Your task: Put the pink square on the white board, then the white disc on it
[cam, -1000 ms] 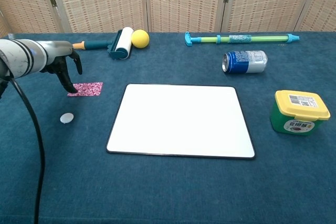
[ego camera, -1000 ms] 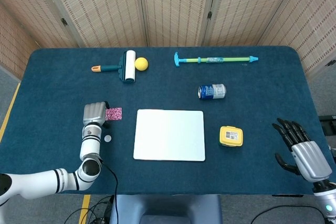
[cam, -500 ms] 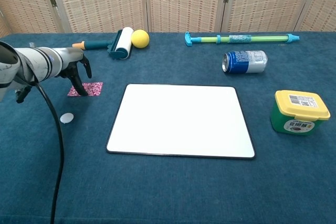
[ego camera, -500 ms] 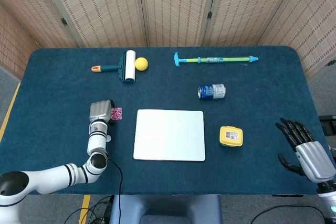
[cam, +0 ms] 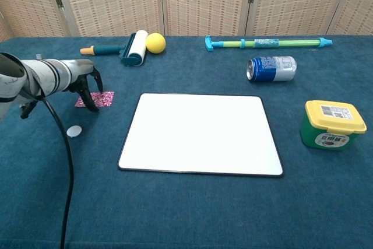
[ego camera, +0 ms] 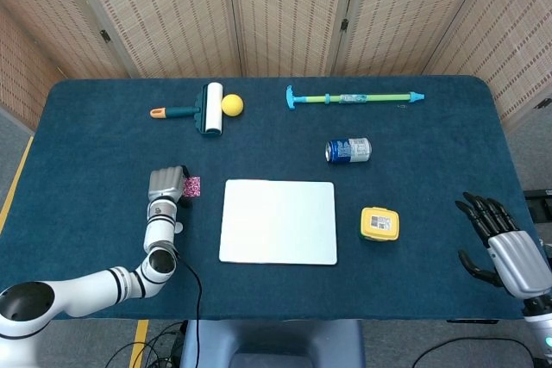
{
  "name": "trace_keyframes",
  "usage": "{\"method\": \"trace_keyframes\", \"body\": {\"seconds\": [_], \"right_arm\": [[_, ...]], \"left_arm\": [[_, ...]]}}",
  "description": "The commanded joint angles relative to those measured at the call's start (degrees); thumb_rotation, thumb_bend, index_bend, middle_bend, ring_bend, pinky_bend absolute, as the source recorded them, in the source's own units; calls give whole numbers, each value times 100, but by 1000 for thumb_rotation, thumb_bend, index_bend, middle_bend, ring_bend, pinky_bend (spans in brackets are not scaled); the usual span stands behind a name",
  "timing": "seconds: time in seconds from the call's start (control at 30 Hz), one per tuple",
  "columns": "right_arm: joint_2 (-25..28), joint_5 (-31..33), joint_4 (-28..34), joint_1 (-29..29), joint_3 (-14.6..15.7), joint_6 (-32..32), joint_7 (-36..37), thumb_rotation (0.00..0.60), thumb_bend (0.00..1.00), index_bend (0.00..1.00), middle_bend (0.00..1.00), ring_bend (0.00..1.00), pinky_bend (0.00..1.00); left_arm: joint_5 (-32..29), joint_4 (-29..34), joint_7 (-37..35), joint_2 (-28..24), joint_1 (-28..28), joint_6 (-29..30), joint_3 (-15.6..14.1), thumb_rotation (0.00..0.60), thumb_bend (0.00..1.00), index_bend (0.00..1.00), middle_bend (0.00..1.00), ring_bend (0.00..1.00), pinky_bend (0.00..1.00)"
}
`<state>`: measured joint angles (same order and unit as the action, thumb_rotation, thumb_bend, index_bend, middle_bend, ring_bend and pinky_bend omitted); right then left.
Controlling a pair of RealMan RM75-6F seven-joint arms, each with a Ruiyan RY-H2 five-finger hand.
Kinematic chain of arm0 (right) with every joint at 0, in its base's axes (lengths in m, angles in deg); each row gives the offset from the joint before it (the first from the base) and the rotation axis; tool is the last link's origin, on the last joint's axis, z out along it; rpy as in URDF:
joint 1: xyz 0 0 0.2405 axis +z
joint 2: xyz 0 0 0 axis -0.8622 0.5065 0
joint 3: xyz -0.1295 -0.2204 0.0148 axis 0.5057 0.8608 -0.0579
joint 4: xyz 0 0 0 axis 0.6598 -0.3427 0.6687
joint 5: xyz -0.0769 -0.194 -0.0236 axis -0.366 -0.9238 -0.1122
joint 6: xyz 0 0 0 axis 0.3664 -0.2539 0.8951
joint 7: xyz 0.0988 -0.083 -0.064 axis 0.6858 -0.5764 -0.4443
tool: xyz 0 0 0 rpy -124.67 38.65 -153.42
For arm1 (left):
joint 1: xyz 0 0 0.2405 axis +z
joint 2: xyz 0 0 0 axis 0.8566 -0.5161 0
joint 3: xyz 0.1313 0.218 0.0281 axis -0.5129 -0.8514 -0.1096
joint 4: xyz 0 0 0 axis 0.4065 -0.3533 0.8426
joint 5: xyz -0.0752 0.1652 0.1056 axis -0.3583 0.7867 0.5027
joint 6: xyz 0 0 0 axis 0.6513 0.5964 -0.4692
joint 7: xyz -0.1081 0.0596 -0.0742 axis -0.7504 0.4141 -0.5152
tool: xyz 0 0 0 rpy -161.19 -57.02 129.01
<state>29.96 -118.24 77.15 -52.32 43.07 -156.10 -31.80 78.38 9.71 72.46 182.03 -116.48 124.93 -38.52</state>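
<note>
A small pink square (cam: 100, 99) with a speckled, glittery surface lies flat on the dark blue desk (cam: 192, 202), at the left of the scene, just beyond the left edge of the white board (cam: 201, 133). The robot's left hand (cam: 87, 84) covers part of the square, its dark fingers (cam: 93, 100) pointing down onto it. A small white disc (cam: 74, 131) lies flat on the desk nearer the camera than the square, a little to its left and apart from it. The white board is a rounded rectangle with a thin dark edge, lying flat at the middle of the desk with its face bare.
</note>
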Motion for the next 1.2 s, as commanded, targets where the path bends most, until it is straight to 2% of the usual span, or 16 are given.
{"method": "trace_keyframes", "body": {"seconds": [0.03,1.2], "right_arm": [[2,-6,-2,-9,2,-18,0,600,329,0,0,0,0],[-11,46,14,-30,-19,-38,-96,600,329,0,0,0,0]], "left_arm": [[43,-110,-61,37,6,-70,-16,600,253,336,1000,1000,1000],[653,-571,-655,119,149,-470,-168,600,253,410,1000,1000,1000]]}}
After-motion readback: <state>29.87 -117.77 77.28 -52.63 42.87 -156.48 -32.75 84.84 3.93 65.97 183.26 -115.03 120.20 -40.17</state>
